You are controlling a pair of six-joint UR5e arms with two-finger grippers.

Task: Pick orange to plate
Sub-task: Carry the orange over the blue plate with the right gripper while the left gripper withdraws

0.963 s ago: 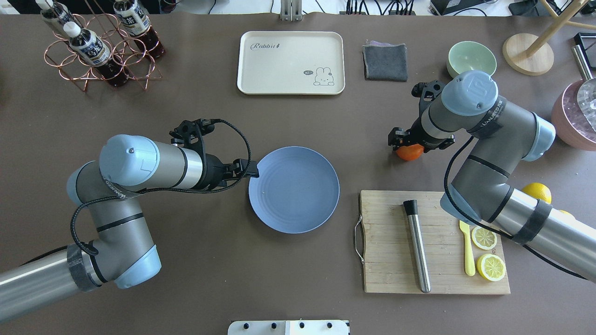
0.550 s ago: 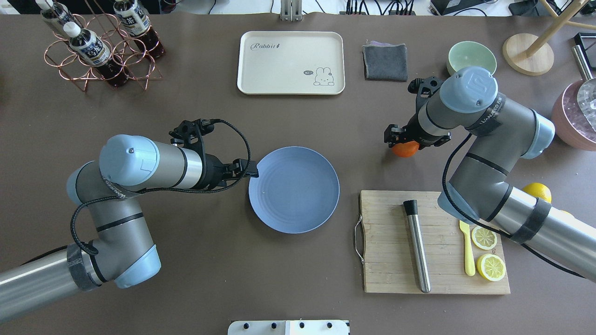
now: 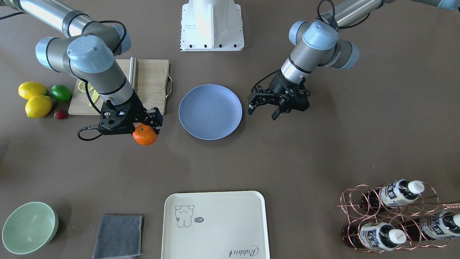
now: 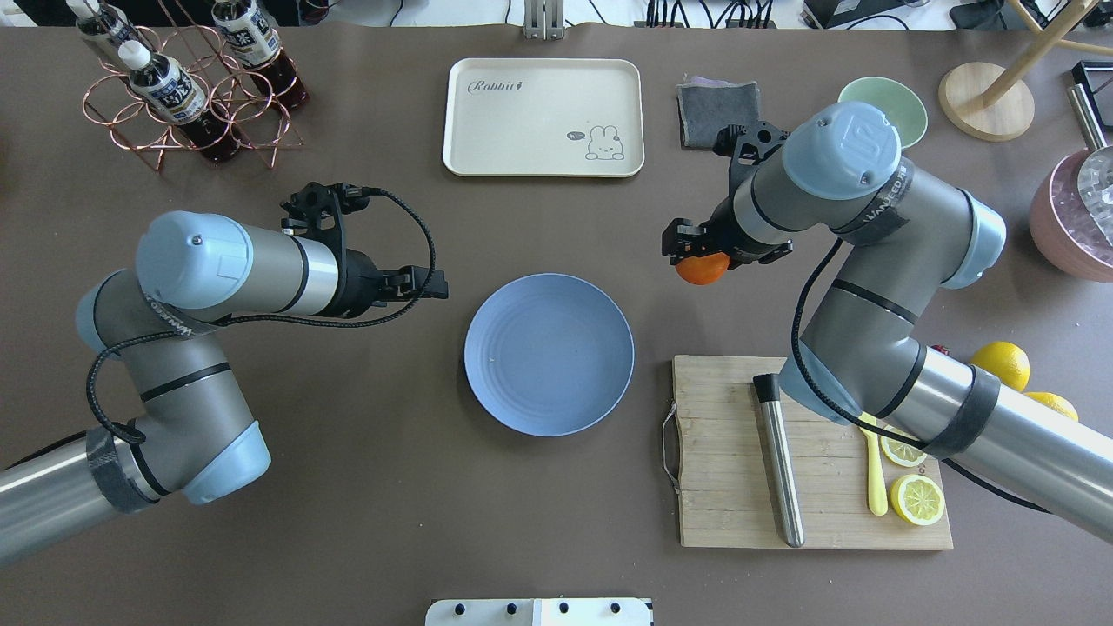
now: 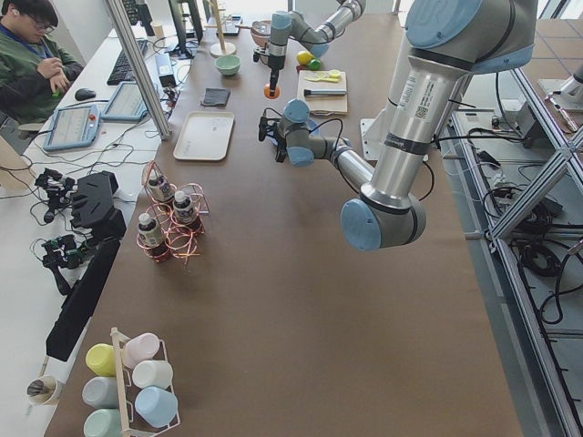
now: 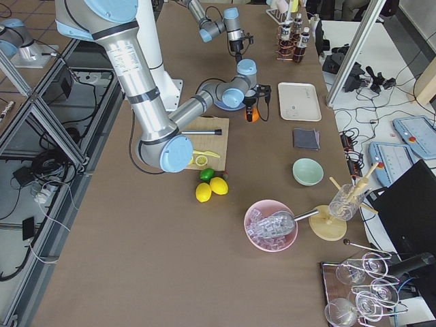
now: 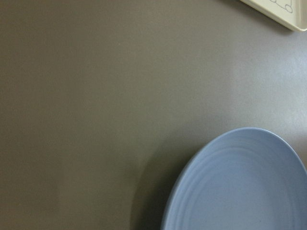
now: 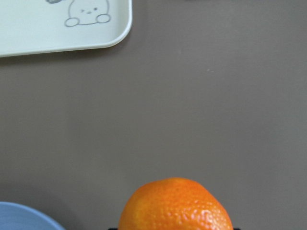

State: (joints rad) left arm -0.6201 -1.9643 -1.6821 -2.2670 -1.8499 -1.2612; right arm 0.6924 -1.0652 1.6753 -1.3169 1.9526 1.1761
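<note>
The orange [image 4: 703, 271] hangs above the table in my right gripper [image 4: 698, 252], which is shut on it, just right of the plate's far edge. The front view shows the orange [image 3: 145, 136] below the right gripper [image 3: 144, 126], and it fills the bottom of the right wrist view [image 8: 175, 205]. The blue plate [image 4: 548, 352] lies flat in the middle with nothing on it. My left gripper [image 4: 442, 286] hovers off the plate's far-left side with its fingers [image 3: 250, 109] spread open and nothing in them. The plate's rim [image 7: 192, 182] shows in the left wrist view.
A cream tray [image 4: 543, 117] lies beyond the plate. A wooden cutting board [image 4: 722, 487] with a steel muddler [image 4: 780, 461], a yellow knife and lemon slices sits right of it. A grey cloth [image 4: 709, 109], a green bowl [image 4: 909, 109] and a bottle rack [image 4: 183, 91] stand at the back.
My right arm has carried the orange left and slightly farther back, towards the plate. My left gripper has pulled back from the plate's left rim, to the left and away.
</note>
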